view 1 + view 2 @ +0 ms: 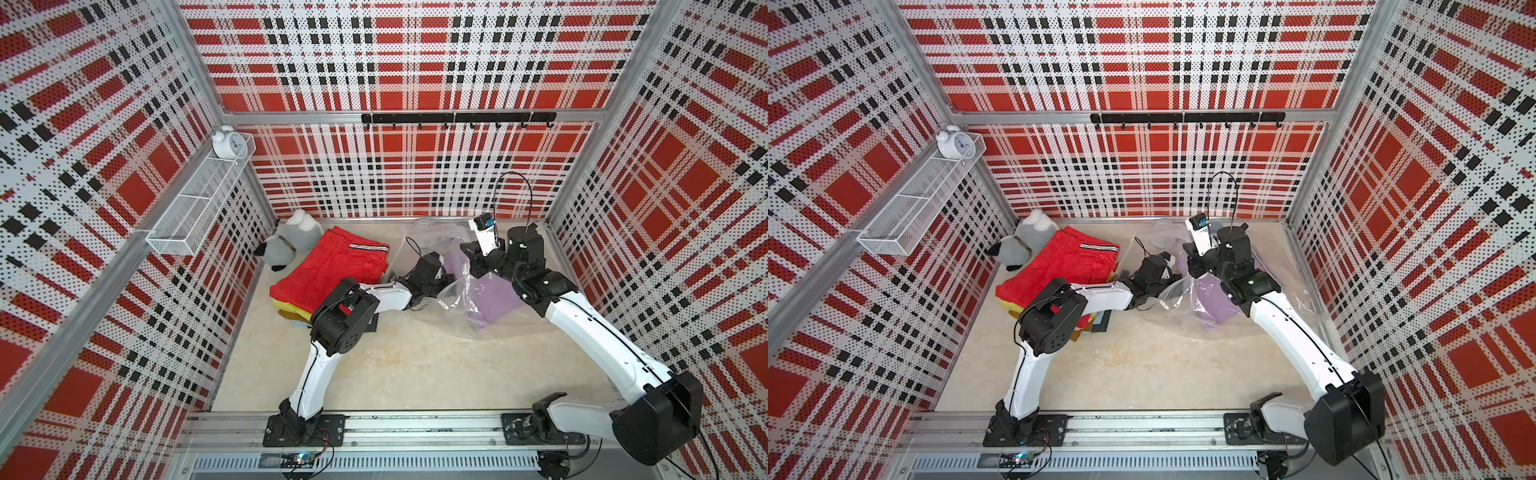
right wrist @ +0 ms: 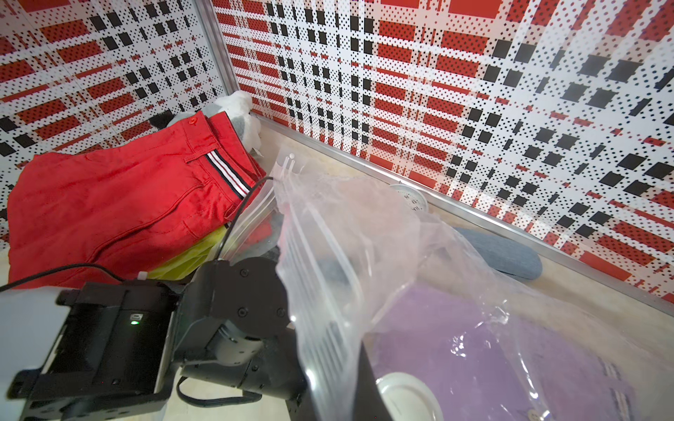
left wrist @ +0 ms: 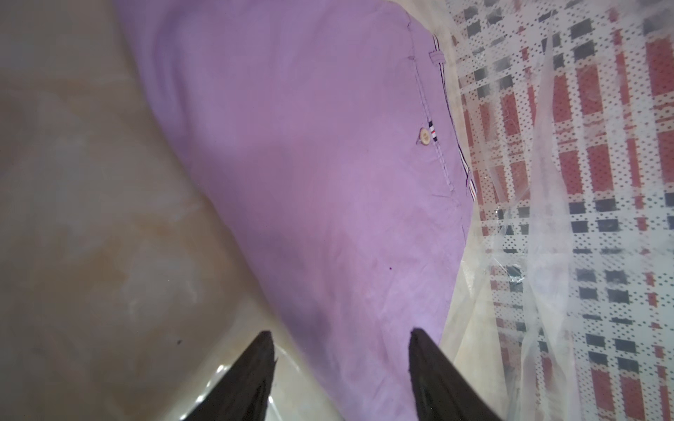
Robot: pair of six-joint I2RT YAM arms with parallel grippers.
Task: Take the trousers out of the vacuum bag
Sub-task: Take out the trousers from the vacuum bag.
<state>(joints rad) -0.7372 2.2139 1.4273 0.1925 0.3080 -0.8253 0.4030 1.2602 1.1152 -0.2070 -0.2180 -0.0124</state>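
My left gripper (image 3: 341, 333) is the one placed for this: it is in the mouth of the vacuum bag (image 2: 346, 226) with its jaws apart, and the near end of the lilac trousers (image 3: 310, 145) lies right between the two tips. I cannot tell whether they touch the cloth. From there the trousers' long axis runs straight away from that hand and deeper into the bag. The striped waistband and its button are at the far end, toward the plaid wall seen through the plastic. My right gripper (image 1: 468, 252) is above the bag with its jaws closed. Going by how the film and zip strip rise toward that wrist, I judge it is pinching the bag's upper lip to hold the mouth open, so it is not free for the cloth. In a top view the red trousers (image 1: 332, 266) top a stack out on the table (image 1: 415, 365), on my left beside the plush toy (image 1: 291, 241). I judge the pull should run back along that axis toward the stack.
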